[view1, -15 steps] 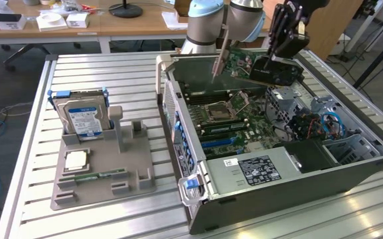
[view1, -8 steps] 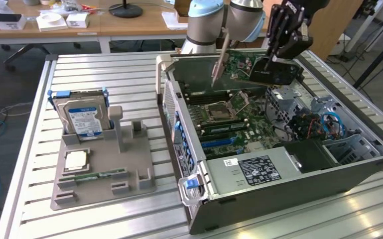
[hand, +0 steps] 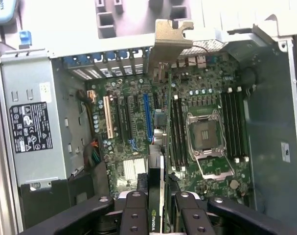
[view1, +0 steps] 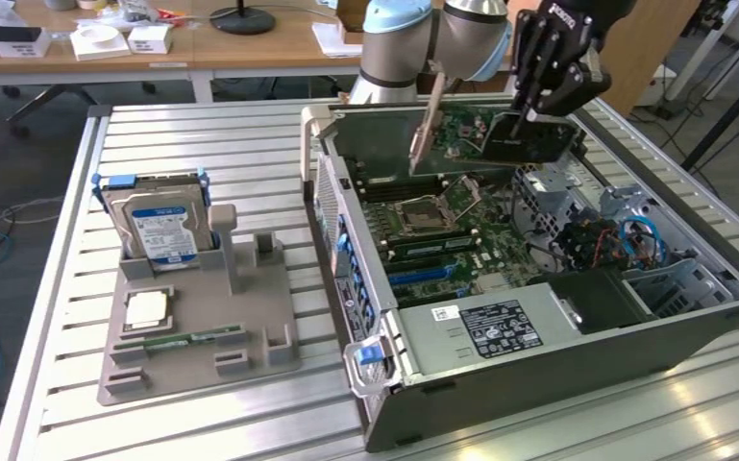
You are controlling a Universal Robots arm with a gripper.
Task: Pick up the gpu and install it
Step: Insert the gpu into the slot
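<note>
Black fingers (hand: pixel 133 213) of the gripper (hand: pixel 158 203) are clamped on the gpu (hand: pixel 158 169), one on each face. The card runs edge-on away from them to its pale bracket (hand: pixel 171 41) at the far end. Pick-up looks done, but seating does not: the card hangs above the motherboard (hand: pixel 202 105), its line passing just beside the blue slot (hand: pixel 147 115) (no contact with any slot can be made out). In the exterior view the gripper points down into the open case (view1: pixel 575 375) with the card below the fingertips. The arm (view1: pixel 402 38) reaches in from above the case's far wall, its wrist bent downward.
</note>
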